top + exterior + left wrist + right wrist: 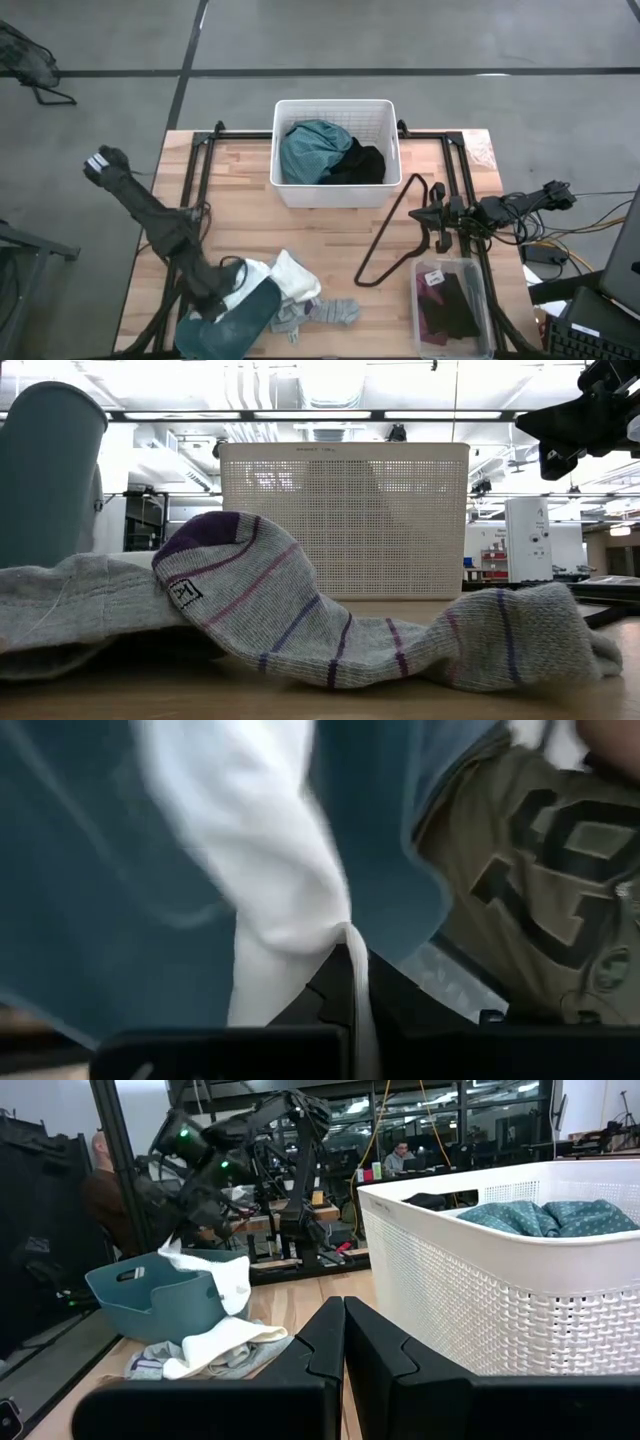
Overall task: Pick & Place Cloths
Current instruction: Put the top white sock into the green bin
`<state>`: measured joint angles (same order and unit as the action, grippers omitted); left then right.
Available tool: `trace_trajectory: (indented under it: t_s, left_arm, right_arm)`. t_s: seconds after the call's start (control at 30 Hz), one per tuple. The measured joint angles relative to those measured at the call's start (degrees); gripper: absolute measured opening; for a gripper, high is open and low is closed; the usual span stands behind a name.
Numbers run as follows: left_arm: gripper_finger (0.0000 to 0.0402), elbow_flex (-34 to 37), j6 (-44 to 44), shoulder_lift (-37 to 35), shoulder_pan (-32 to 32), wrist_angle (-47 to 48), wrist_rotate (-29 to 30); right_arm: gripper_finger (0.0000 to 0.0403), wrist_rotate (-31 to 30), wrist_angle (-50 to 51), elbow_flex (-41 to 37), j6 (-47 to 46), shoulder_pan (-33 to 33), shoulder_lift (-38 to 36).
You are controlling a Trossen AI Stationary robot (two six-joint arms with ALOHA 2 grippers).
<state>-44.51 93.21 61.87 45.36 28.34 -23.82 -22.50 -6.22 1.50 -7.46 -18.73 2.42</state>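
Observation:
A white cloth hangs at the table's near left, partly draped over the rim of a teal bin. My left gripper is above that bin and shut on the white cloth. Grey striped socks lie flat on the table beside it. A teal cloth and a black cloth rest inside the white basket. My right gripper hovers near the table's right side, shut and holding nothing. My left gripper pinches a gathered fold of the white cloth between its two fingers. It comes from above, slanting down. The cloth hangs slack below the fingers over the bin's rim.
A clear plastic box with dark and maroon cloths stands at the near right. A bent black wire lies between the basket and that box. An olive printed fabric shows past the left fingers. People sit in the room beyond.

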Motion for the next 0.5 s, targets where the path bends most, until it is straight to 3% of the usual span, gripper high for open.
trace_trajectory:
  t_s: [0.37, 0.5]
  left_arm:
    - [0.0008, 0.0, 13.1, 7.1, 7.0, -3.3, -3.2]
    - [0.0008, 0.0, 10.4, 7.2, 7.1, -3.4, -1.5]
  right_arm:
    - [0.0008, 0.0, 0.0, 0.0, 0.0, 0.0, 0.0]
    - [0.0008, 0.0, 0.0, 0.0, 0.0, 0.0, 0.0]
